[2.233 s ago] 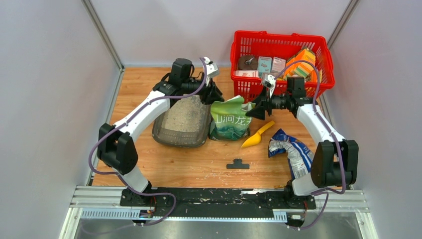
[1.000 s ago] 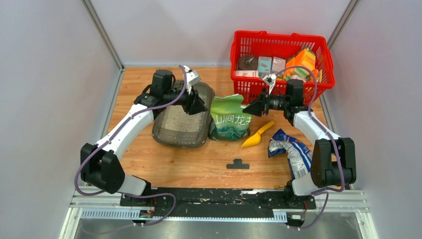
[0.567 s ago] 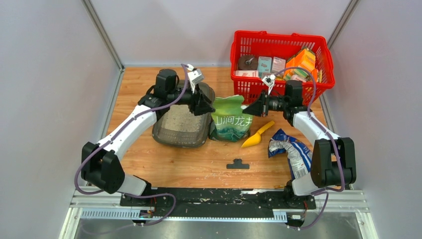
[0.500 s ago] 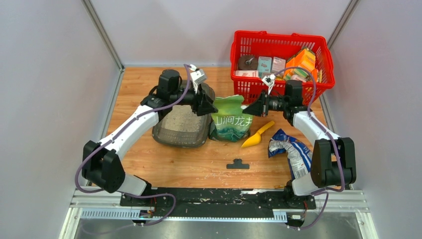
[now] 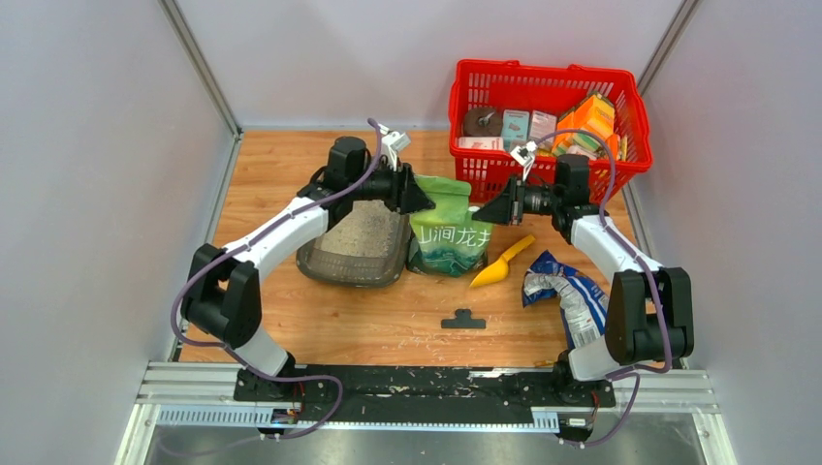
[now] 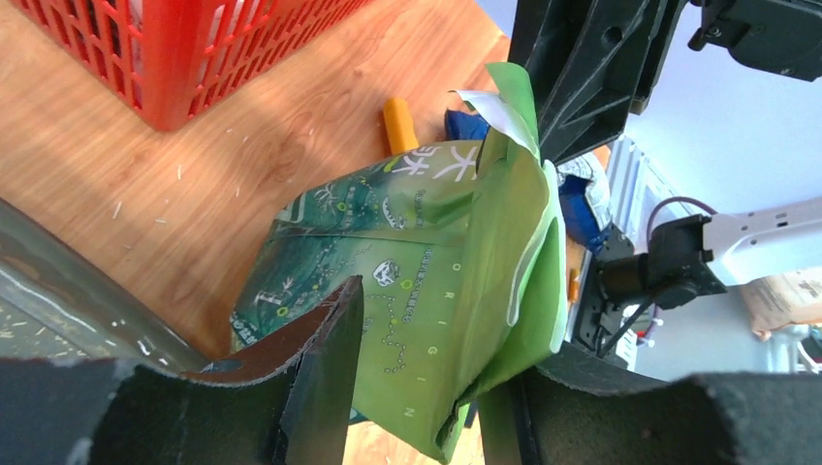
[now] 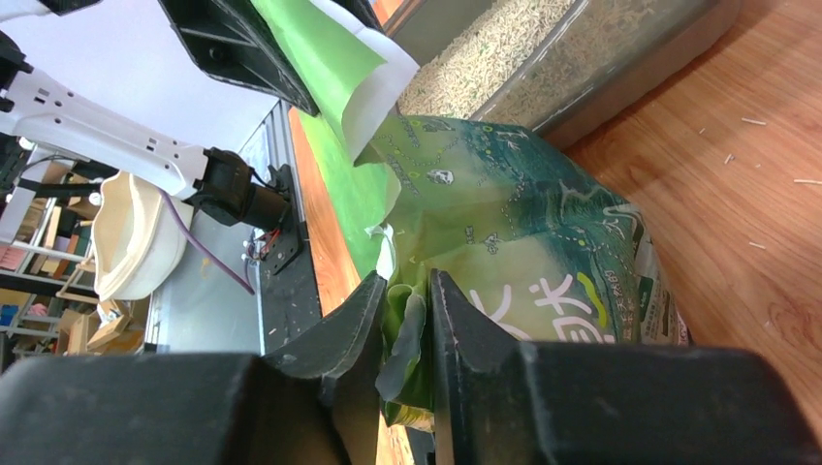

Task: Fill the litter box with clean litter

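Observation:
The litter box [image 5: 341, 278], a dark grey tray, lies left of centre with pale clean litter [image 5: 363, 231] in it. A green litter bag [image 5: 448, 237] stands just to its right. My left gripper [image 5: 415, 197] is at the bag's top left corner. In the left wrist view it [image 6: 436, 339] is part open, its fingers a little apart with the bag's folded top [image 6: 504, 242] between them. My right gripper [image 5: 482, 211] is at the top right corner, shut [image 7: 407, 291] on the crumpled green edge [image 7: 402, 339]. The tray's wall [image 7: 620, 58] and granules [image 7: 494, 48] lie beyond the bag.
A red wire basket [image 5: 543, 68] with boxes stands at the back right. A yellow scoop [image 5: 499, 263], a crumpled blue and silver bag [image 5: 572, 291] and a small black T-shaped piece [image 5: 463, 320] lie on the wooden table. Grey walls close in both sides.
My left arm has swung right from above the litter box to the bag's top left corner. The right gripper has stayed at the bag's top right corner.

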`<state>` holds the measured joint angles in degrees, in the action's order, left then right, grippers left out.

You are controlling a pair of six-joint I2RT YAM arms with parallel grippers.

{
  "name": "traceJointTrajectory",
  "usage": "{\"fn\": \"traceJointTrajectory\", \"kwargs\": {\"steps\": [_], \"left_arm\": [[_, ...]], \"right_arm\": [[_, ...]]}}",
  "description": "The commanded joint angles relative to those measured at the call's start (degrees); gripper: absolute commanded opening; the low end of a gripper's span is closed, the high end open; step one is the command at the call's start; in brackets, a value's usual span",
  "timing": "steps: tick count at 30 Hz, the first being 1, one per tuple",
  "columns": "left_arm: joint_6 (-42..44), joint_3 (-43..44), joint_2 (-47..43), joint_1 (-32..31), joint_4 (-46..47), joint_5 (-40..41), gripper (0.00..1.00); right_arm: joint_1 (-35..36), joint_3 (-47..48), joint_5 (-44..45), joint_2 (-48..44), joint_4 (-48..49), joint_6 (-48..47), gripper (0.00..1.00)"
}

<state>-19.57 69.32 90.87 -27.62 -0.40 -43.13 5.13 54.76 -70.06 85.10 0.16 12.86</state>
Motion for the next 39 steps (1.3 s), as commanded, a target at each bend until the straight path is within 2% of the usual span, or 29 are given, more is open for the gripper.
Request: {"fn": "traceJointTrajectory", "kwargs": {"steps": [1, 3, 9, 12, 14, 17, 18, 19, 20, 22, 24, 27, 28, 31, 36, 37, 39], "left_arm": [[-4.9, 0.3, 1.5, -0.2, 5.8, -4.7, 0.52], [-4.9, 0.1, 1.8, -0.2, 6.4, -6.0, 0.53], [-4.9, -1.8, 0.8, -0.1, 5.7, -7.0, 0.53], [-5.2, -2.5, 0.5, 0.0, 5.1, -7.8, 0.47], [-6.6, -2.9, 0.8, 0.4, 4.9, -7.8, 0.36], [-9.4, -3.1, 1.5, 1.4, 5.3, -7.9, 0.16], [-11.6, -3.1, 1.8, 1.9, 5.5, -8.4, 0.12], [-12.6, -3.1, 1.9, 2.8, 5.6, -9.4, 0.03], [-13.6, -3.1, 1.9, 3.4, 5.4, -10.0, 0.0], [-16.5, -3.1, 2.5, 4.4, 6.5, -13.8, 0.0], [-20.3, -2.3, 4.0, 5.6, 7.3, -17.1, 0.0], [-22.5, 0.4, 6.2, 5.9, 5.5, -23.2, 0.0], [-22.7, 1.2, 6.8, 5.9, 2.2, -25.0, 0.0], [-26.4, 4.0, 9.8, 5.9, 0.9, -31.0, 0.0], [-46.8, 4.6, 14.2, 5.9, 7.2, -36.3, 0.0], [-49.4, 3.7, 14.1, 6.1, 11.6, -35.6, 0.0], [-50.5, 2.4, 13.0, 6.3, 11.4, -34.2, 0.0]], "right_arm": [[0.7, 0.4, -2.5, 0.2, 6.7, 7.0, 0.26], [0.7, 0.4, -2.4, 0.5, 7.2, 7.7, 0.29], [1.0, -0.9, -2.5, 0.9, 7.4, 7.4, 0.29], [1.5, -1.6, -2.4, 0.4, 7.2, 7.4, 0.22], [1.5, -1.7, -2.5, 0.2, 6.3, 8.1, 0.13], [1.3, -0.2, -4.2, -0.3, 2.7, 8.1, 0.05], [1.2, 0.5, -4.6, -0.3, 0.8, 7.4, 0.03], [1.0, 2.4, -5.9, -0.3, -4.1, 6.8, 0.01], [0.7, 3.4, -6.6, -0.1, -6.3, 6.7, 0.0], [0.3, 6.8, -7.6, 1.5, -13.6, 8.4, 0.0], [0.1, 8.0, -8.7, 3.6, -16.7, 11.7, 0.0], [-0.2, 8.0, -9.7, 3.8, -16.8, 19.2, 0.0], [-0.3, 7.9, -10.2, 4.0, -16.8, 22.8, 0.0], [-1.0, 7.6, -10.4, 3.8, -16.7, 26.7, 0.0], [-2.9, 8.8, -10.9, 5.9, -16.1, 34.9, 0.0], [-3.3, 8.8, -10.4, 6.5, -15.2, 36.8, 0.0], [-4.4, 8.4, -9.5, 7.3, -13.2, 42.0, 0.0]]}}
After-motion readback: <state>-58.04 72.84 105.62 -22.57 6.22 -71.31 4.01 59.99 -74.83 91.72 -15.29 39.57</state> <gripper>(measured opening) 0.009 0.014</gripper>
